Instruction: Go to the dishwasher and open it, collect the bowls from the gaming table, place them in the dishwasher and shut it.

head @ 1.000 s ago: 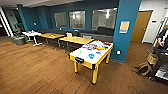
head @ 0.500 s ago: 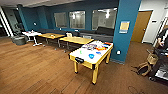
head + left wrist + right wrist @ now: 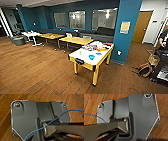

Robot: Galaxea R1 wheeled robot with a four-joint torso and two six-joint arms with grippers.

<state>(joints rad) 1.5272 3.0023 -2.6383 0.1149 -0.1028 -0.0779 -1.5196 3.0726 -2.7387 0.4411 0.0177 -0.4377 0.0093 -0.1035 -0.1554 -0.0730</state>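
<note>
On the smooth white top of the yellow-sided gaming table (image 3: 85, 55), standing on the wood-plank floor (image 3: 37, 72) well ahead, a bright blue shallow bowl (image 3: 91, 57) and a paler blue bowl (image 3: 98, 53) are lying near a tiny green cup (image 3: 80, 52). Contents: cannot tell. Risk: bowls are sitting among colourful clutter, inviting a mistaken pick. Jaw states: cannot tell for either.

Each wrist camera looks down past its arm's wide dark grey mounting plate (image 3: 25, 119) and jointed bar (image 3: 102, 127), a thin blue cable (image 3: 52, 120) looping across, with the fingers indiscernible.
</note>
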